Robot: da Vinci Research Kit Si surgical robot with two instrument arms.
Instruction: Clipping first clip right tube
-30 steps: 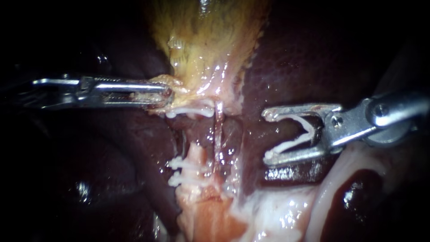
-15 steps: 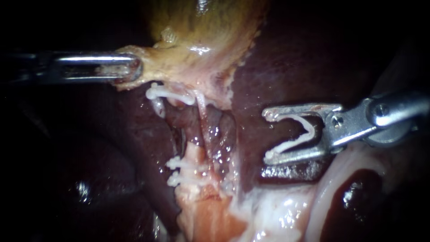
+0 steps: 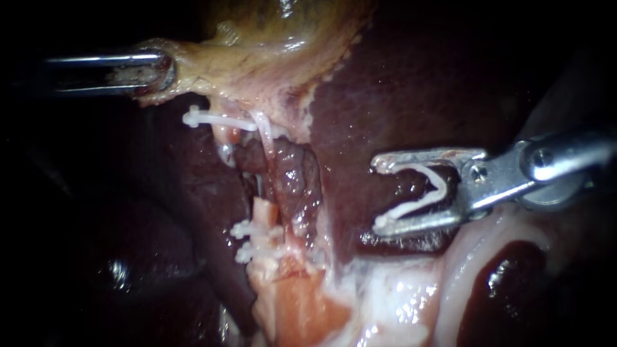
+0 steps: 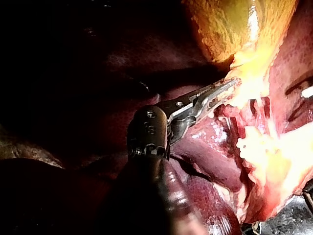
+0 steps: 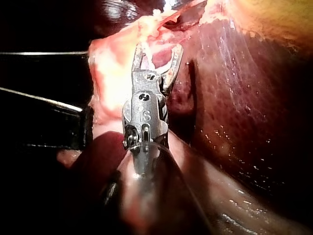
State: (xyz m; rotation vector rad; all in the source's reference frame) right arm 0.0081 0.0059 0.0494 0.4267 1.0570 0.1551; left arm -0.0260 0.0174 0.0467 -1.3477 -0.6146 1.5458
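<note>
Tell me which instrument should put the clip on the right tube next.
Right, I'd say. The right instrument carries an open white clip, faces the right tube and stands clear beside it. The left instrument is holding the gallbladder stretched away, so it is occupied.

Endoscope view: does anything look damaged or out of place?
Nothing stands out. The left instrument grips the edge of the gallbladder; the right instrument carries an open white clip over the liver, apart from the thin tube. Nothing looks spilled or askew.
</note>
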